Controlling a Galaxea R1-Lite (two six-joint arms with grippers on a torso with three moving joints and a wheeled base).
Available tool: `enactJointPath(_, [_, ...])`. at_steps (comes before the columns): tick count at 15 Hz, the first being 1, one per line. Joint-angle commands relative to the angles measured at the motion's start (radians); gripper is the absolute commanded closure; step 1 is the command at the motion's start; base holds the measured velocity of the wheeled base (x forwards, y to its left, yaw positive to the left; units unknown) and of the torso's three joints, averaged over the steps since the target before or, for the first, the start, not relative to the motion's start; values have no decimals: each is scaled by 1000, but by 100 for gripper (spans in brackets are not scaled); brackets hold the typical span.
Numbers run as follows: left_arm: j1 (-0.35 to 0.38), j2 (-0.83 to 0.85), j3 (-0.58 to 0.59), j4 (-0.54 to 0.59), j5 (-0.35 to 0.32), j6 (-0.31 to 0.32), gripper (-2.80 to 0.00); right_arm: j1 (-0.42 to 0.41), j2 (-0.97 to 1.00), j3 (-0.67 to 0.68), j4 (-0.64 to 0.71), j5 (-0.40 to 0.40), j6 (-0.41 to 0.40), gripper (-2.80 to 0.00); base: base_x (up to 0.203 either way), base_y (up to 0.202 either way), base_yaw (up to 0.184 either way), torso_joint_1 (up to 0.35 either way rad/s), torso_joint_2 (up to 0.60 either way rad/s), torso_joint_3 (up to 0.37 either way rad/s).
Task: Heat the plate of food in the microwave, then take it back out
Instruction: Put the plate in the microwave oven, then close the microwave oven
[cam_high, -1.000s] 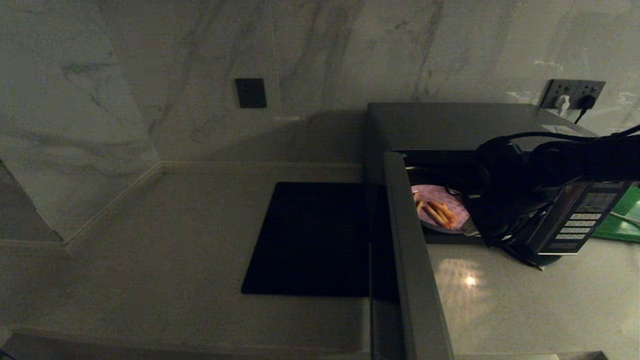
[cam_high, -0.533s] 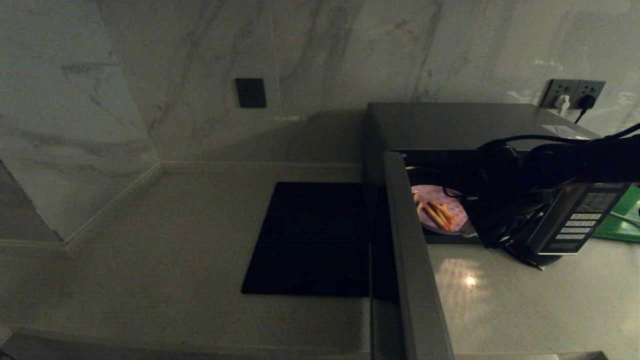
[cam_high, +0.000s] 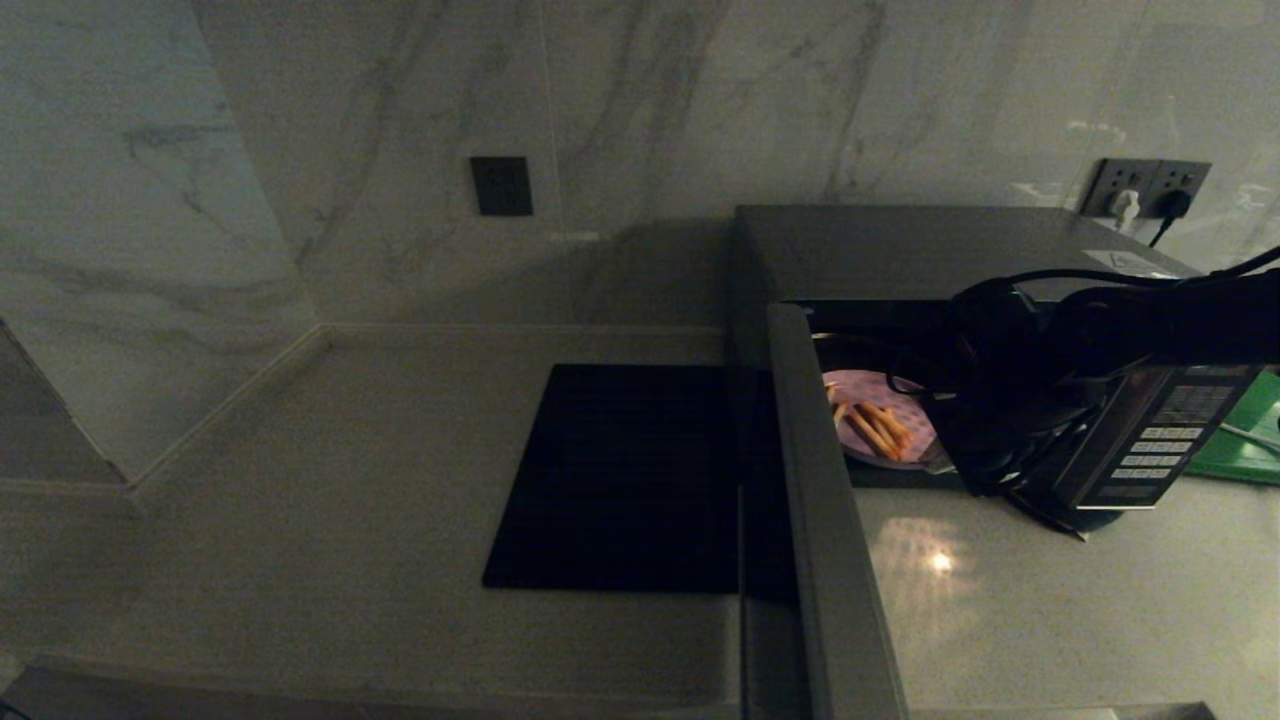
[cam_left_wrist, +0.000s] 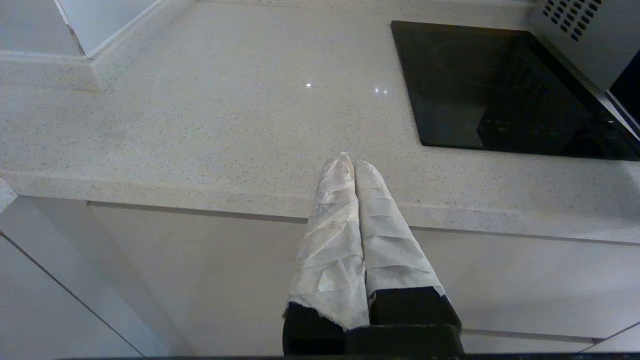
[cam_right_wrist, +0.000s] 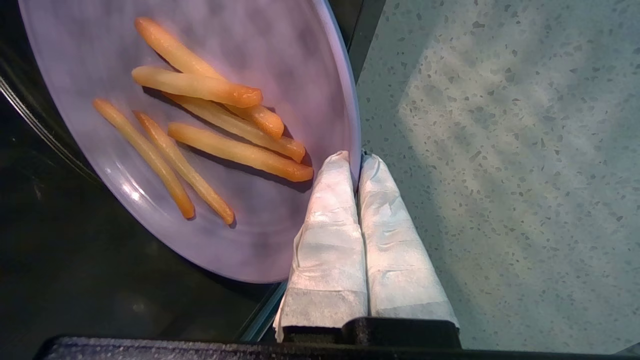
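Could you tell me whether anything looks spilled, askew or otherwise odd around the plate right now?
Nothing stands out. The plate sits in the open microwave with its fries on it, the right gripper pinching its rim. The left gripper is parked shut.

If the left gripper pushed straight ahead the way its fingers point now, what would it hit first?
Probably nothing soon. The left gripper, shut and empty, points out over the bare countertop towards the wall corner, with the black slab off to one side. Its height above the counter is unclear.

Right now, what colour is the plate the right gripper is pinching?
Pale lavender-pink; the plate shows best in the right wrist view, its rim held by the right gripper.
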Motion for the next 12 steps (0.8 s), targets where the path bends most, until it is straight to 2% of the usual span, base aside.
enactJointPath(1, [0, 2, 0, 0, 0, -1, 0, 0, -6, 0, 3, -1, 8, 0, 0, 0, 0, 0, 0, 0])
enactJointPath(3, [0, 1, 0, 0, 0, -1, 0, 0, -9, 2, 4, -2, 8, 0, 0, 0, 0, 0, 0, 0])
enactJointPath(4, [0, 2, 0, 0, 0, -1, 0, 0, -11, 2, 4, -2, 8, -280, 0, 0, 0, 0, 0, 0])
enactJointPath(12, [0, 0, 0, 0, 0, -1, 0, -3, -71, 22, 1, -29, 11, -280, 0, 0, 0, 0, 0, 0])
